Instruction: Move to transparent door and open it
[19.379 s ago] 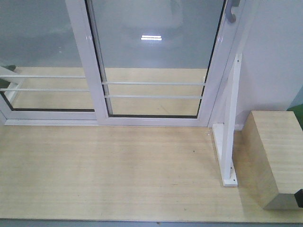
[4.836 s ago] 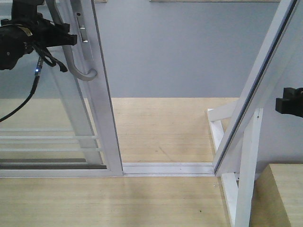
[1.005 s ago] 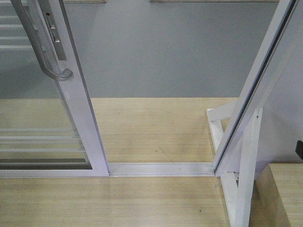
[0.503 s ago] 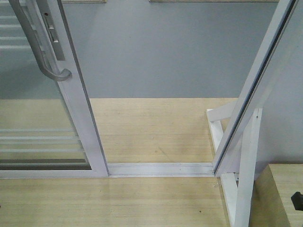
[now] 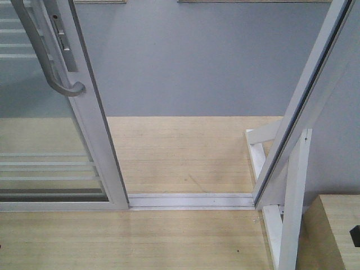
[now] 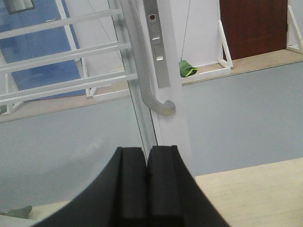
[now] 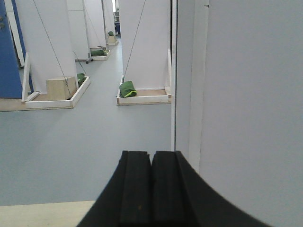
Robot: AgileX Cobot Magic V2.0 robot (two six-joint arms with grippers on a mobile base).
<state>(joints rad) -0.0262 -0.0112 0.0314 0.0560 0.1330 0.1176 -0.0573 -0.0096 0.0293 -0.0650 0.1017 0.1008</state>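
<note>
One curved grey handle (image 5: 49,56) on clear-glass transparent door (image 5: 84,112), white frame.

You have even, diffuse indoor light; shadows are faint. The transparent door (image 5: 50,140) glass carries a hazy sheen. Both wrist views are soft, with near gripper bodies dark and unfocused.

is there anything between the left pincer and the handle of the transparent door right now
Nothing visible. In the left wrist view the left pincer, its fingers pressed together, points at the transparent door, and only open air lies between it and the curved grey handle. The pincer is apart from the handle, not touching it.
</note>
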